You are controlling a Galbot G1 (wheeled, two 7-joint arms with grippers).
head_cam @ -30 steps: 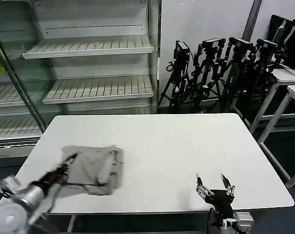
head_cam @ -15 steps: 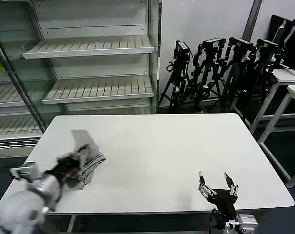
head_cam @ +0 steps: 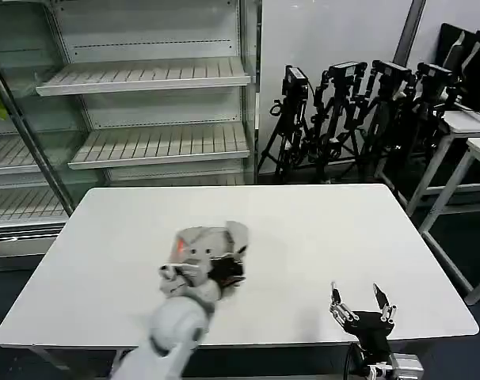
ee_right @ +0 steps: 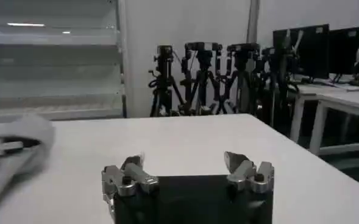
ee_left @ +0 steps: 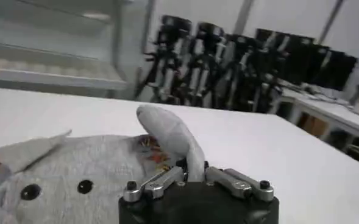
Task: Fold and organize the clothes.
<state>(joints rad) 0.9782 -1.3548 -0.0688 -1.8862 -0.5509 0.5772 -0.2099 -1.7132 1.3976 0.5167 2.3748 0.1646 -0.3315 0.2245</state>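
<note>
On table: bunched T-shirt [head_cam: 204, 244] (axis unclear)

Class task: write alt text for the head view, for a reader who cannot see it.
The left gripper, shut on a bunched light grey T-shirt, holds it over the middle of a white table. The right gripper sits open and apart near the table's front edge. Bare shelves and black tripods stand behind.

head: high, forward-down | wrists: low, close | shared: table [head_cam: 303, 229]
</note>
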